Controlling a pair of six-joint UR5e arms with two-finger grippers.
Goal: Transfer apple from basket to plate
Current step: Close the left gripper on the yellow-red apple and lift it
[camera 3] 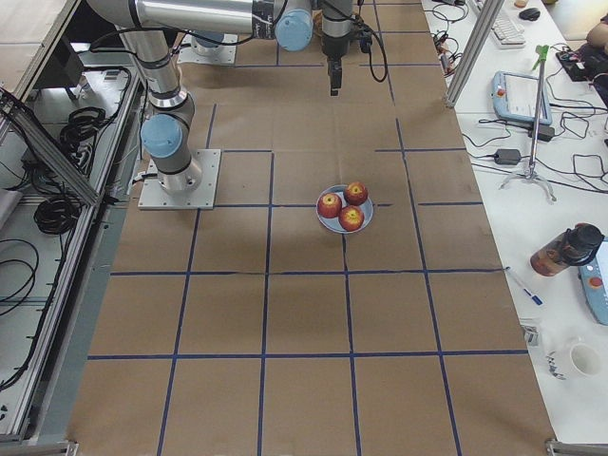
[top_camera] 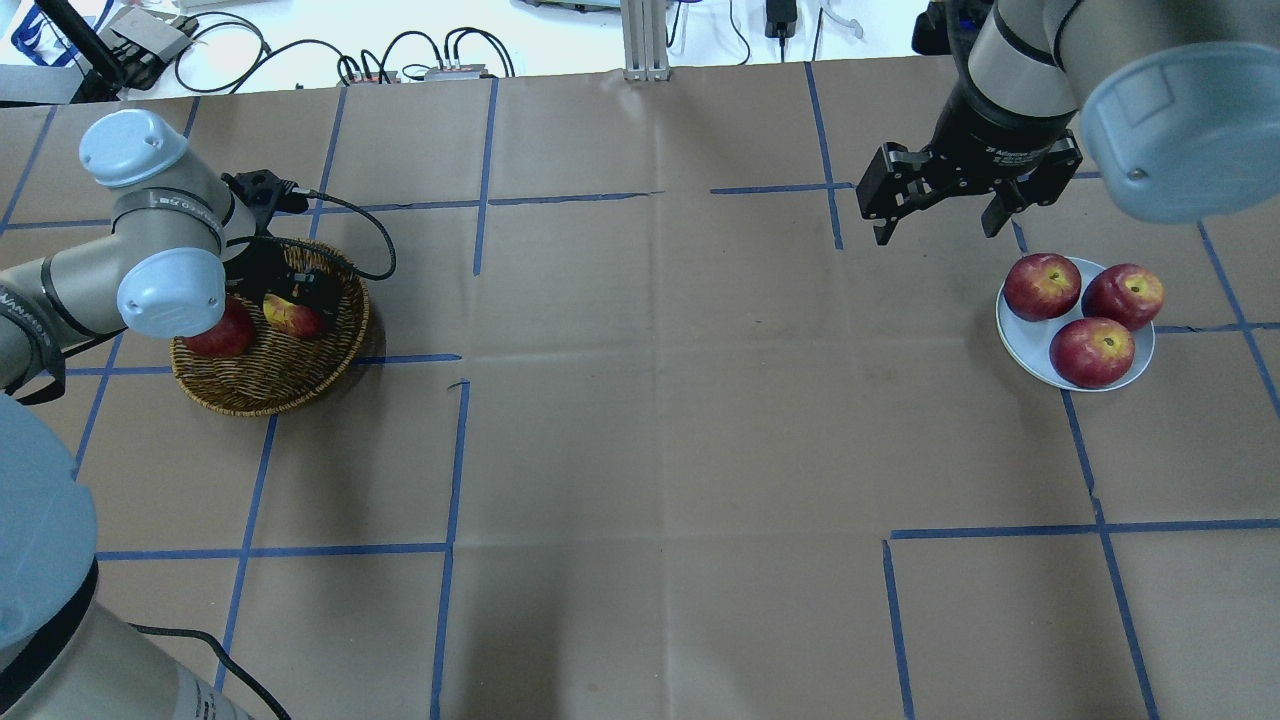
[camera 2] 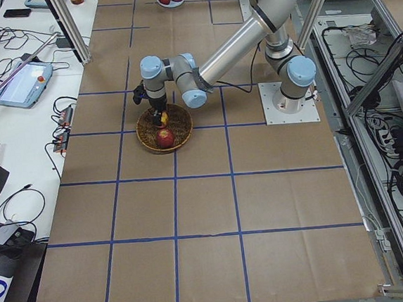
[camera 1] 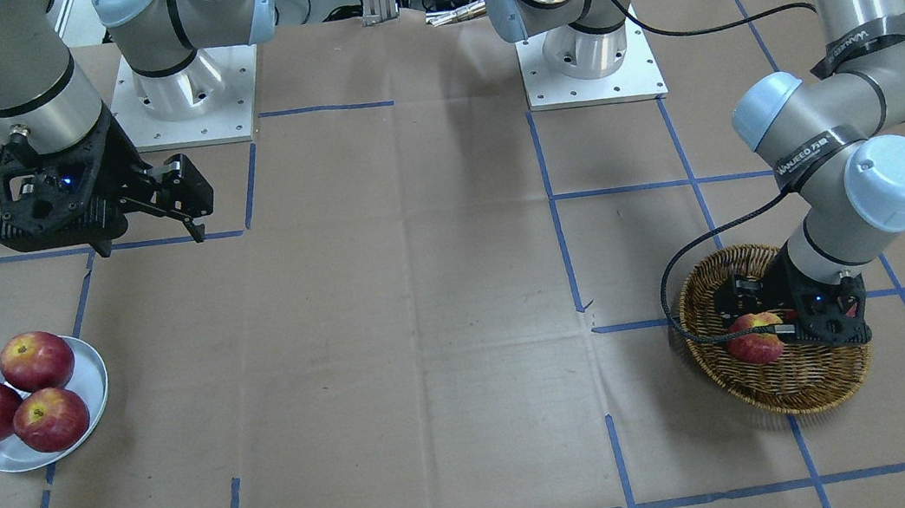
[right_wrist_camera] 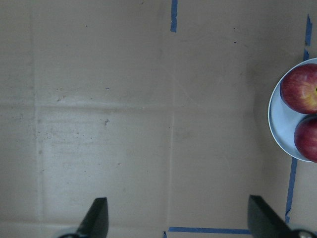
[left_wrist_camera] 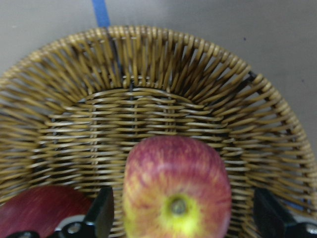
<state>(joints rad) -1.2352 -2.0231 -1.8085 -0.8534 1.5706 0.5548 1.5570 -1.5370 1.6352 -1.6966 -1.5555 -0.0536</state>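
Observation:
The pale pinkish-red apple point(left_wrist_camera: 176, 188) with a yellow stem hollow lies in the wicker basket point(left_wrist_camera: 163, 64). My left gripper point(left_wrist_camera: 183, 215) is down in the basket, open, with one finger on each side of the apple and a small gap on both sides. In the overhead view the apple point(top_camera: 290, 315) sits under that gripper point(top_camera: 300, 295) in the basket point(top_camera: 270, 385). The pale plate point(top_camera: 1030, 352) lies far right. My right gripper point(top_camera: 935, 230) is open and empty, above the table just beyond the plate.
A darker red apple point(top_camera: 218, 338) lies in the basket beside the pale one, partly under my left arm. Three dark red apples point(top_camera: 1090, 350) fill most of the plate. Blue tape lines cross the brown paper table.

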